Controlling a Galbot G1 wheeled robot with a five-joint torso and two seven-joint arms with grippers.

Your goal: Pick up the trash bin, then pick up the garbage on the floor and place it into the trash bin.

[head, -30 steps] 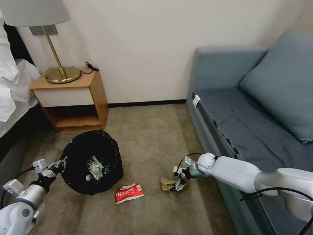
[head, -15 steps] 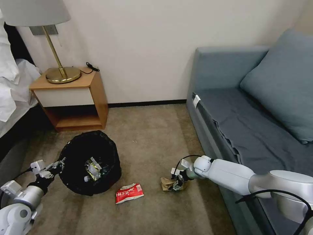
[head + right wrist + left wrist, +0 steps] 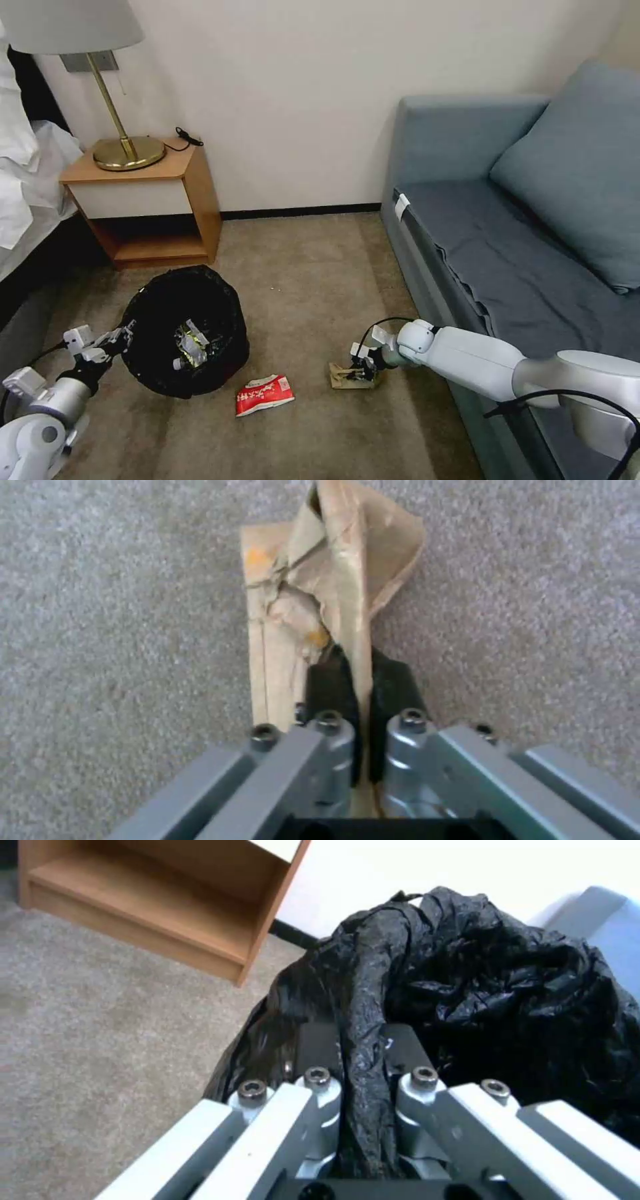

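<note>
A: From the head view, the right claw [image 3: 361, 371] is low on the beige carpet floor [image 3: 313, 293], closed on the crumpled brown paper [image 3: 341, 377] beside the blue-grey sofa [image 3: 507, 267]. The left claw [image 3: 119, 335] grips the rim of the small round trash bin lined with crinkly black plastic [image 3: 183, 330]. A red-and-white snack packet [image 3: 264, 395] lies between bin and paper.

B: Room to move?

A: Open carpet lies between paper and bin. The sofa front sits just beside the right forearm, so a wide swing could brush it. The wooden nightstand [image 3: 150, 203] stands behind the bin, apart from it.

B: Left wrist view?

A: The fingers [image 3: 319, 1047] pinch a fold of the black liner [image 3: 363, 1005]. I judge the thin bag could slip or tear if the bin is tugged.

B: And the right wrist view?

A: The black pads [image 3: 328, 677] clamp only one thin flap of the paper [image 3: 320, 590]; the rest lies flat on the carpet. That flap could rip or slide out on lifting.
</note>
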